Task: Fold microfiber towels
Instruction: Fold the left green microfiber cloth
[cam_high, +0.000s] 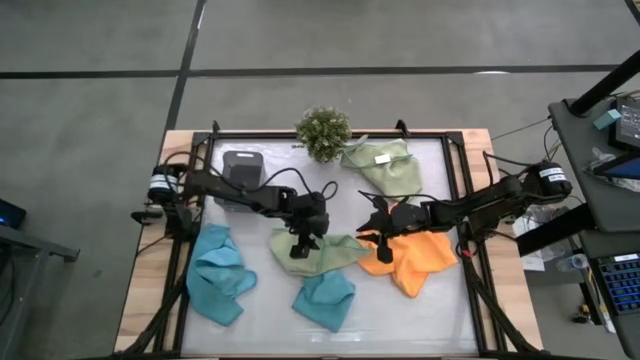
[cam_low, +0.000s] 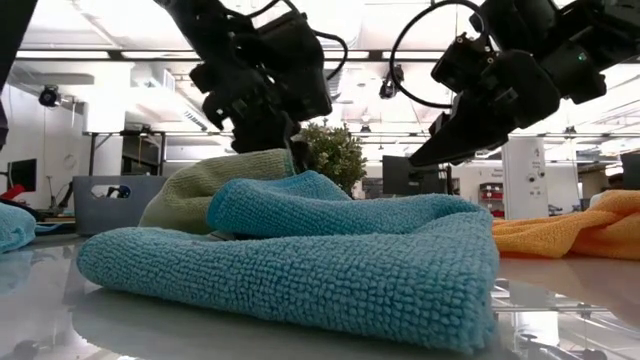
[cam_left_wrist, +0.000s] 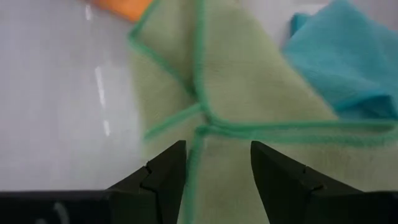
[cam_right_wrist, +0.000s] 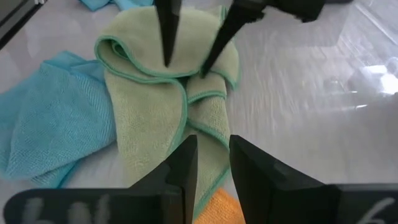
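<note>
left gripper (cam_high: 303, 243) hanging open over the middle of the tabletop, dark tapered fingers (cam_left_wrist: 163, 177) spread apart just above the crumpled sage towel (cam_high: 318, 253), tips down near a spot where its bright green stitched hems cross; nothing pinched between them. right gripper (cam_high: 377, 243) just beside, toward the right edge, black fingers (cam_right_wrist: 180, 171) parted by a narrow gap with nothing between them, poised at the seam where sage towel meets orange towel (cam_high: 413, 258).

around them, five cloths, all soft looped microfiber with a nubby pile:
- two pale sage-green: the crumpled one at the centre, folded over itself in loose lobes; a second, tagged sage towel (cam_high: 387, 168) near the far edge, roughly triangular, with a small white tag.
- two teal-blue: left teal towel (cam_high: 221, 273) bunched toward the left edge; near teal towel (cam_high: 325, 298) by the near edge, its corner tucked under the centre sage one, thick rounded folds filling the low view.
- one bright orange, rumpled, right of centre.

tabletop (cam_high: 420, 320) glossy white, reflective, framed by black rails on a pale wooden base.

also one bushy green plant (cam_high: 323, 132) at the middle of the far edge, and one dark grey tray (cam_high: 242, 168), rectangular with rounded corners, at the far left corner.
</note>
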